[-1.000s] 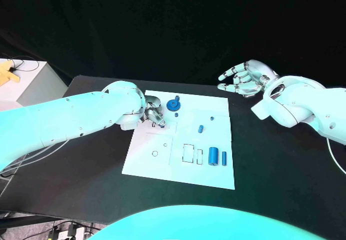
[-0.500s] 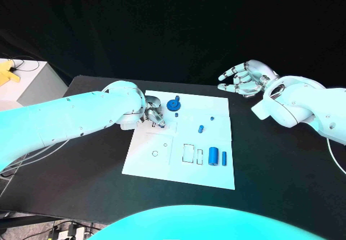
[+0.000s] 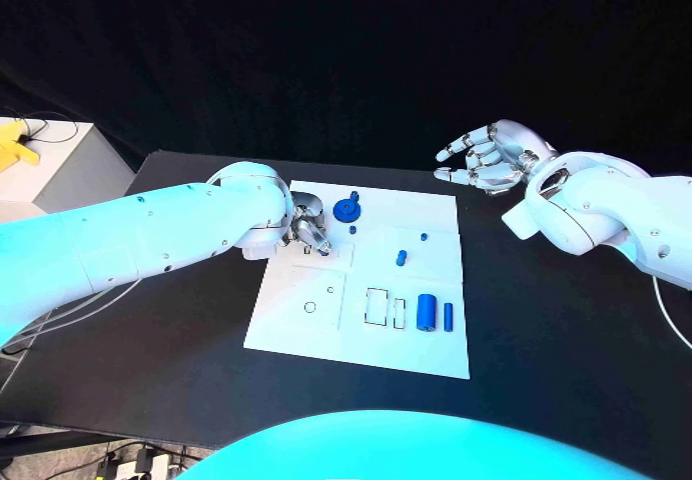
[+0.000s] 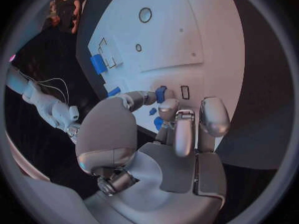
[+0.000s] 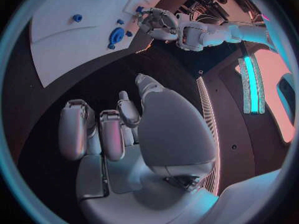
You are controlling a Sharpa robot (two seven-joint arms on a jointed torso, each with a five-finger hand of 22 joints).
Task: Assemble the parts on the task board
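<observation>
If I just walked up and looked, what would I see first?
Probably the white task board in the middle of the black table, dotted with little blue parts, like the round blue disc near its far edge. Next, the left hand reaching down onto the board beside that disc, and the right hand held up in the air off the board's far right corner.

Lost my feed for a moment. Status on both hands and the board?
Left hand low over the task board, small blue part at its fingertips, grip unclear. Right hand raised off the board, empty, fingers curled. Nothing blocking.
</observation>
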